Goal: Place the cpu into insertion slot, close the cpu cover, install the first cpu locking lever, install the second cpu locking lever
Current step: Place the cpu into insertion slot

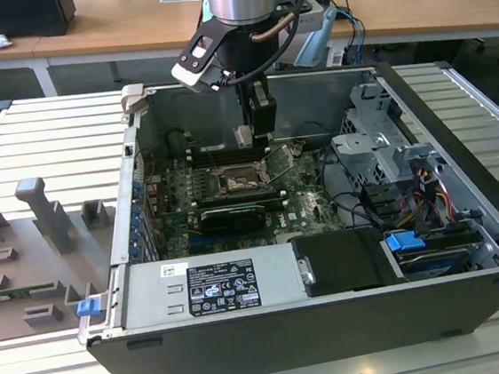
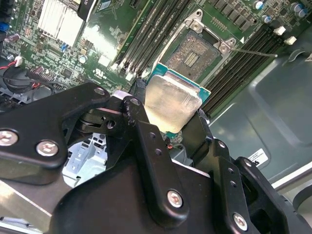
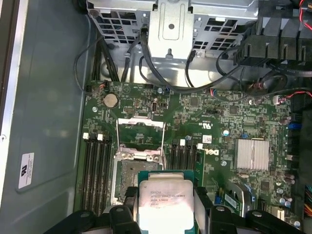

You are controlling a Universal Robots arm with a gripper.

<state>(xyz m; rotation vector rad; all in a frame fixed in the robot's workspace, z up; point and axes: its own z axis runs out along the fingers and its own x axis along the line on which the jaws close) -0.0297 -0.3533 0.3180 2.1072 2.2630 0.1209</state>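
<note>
Flat square silvery-topped cpu (image 2: 171,103) held above the square, dark, metal-rimmed insertion slot (image 2: 196,52).
The black two-finger gripper (image 1: 255,131) is clamped on the cpu's edges inside the computer case. The silvery metal cpu cover (image 3: 140,130) is swung open beside the slot on the green circuit board (image 3: 214,146).

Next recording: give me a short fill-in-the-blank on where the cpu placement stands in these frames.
1. The gripper is shut on the ____.
2. The insertion slot is ____, with its contacts bare.
3. The cpu cover is swung ____, away from the slot.
Missing words: cpu; empty; open.
</note>
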